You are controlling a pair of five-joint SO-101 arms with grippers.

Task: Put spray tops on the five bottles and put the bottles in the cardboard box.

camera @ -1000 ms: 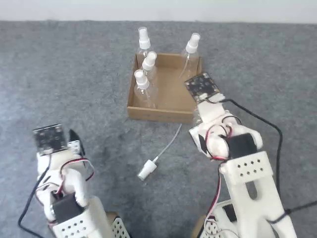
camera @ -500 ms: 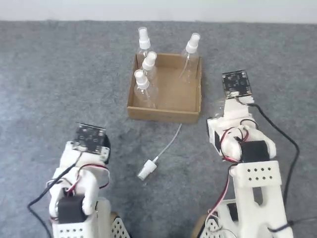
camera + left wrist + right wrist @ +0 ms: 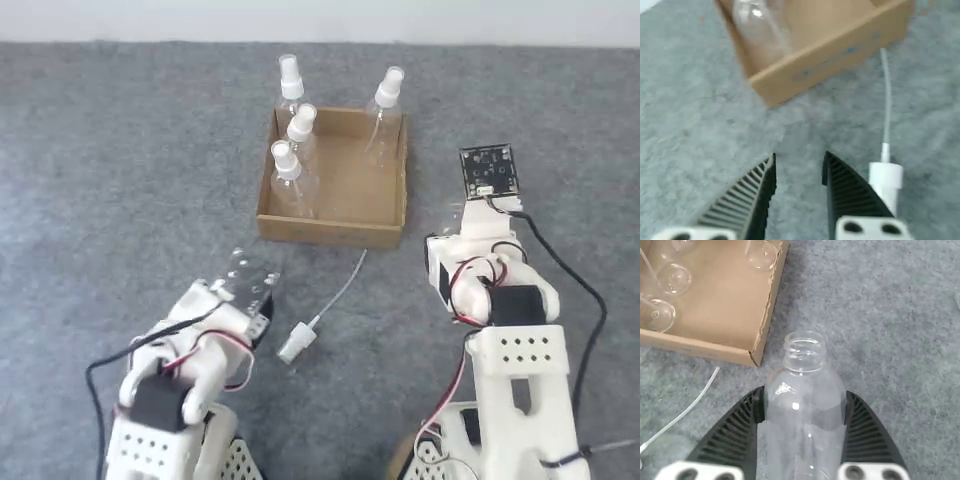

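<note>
A clear bottle (image 3: pixel 801 352) with a bare neck stands upright with my right gripper (image 3: pixel 804 393) shut on it, just off the near right corner of the cardboard box (image 3: pixel 345 190). Several bottles with white spray tops (image 3: pixel 285 175) stand at the box's left and back. A loose spray top (image 3: pixel 297 342) with its long tube (image 3: pixel 345 285) lies on the carpet in front of the box. My left gripper (image 3: pixel 798 161) is open low over the carpet, and the spray top (image 3: pixel 886 179) lies just outside one finger.
Grey carpet (image 3: pixel 120 150) covers the whole table. The box's near wall (image 3: pixel 830 60) stands a short way beyond my left gripper. Open carpet lies to the left of the box and to the right of the right arm.
My left arm has swung right, bringing its gripper down beside the loose spray top. My right gripper carried the bottle slightly right, away from the box's corner.
</note>
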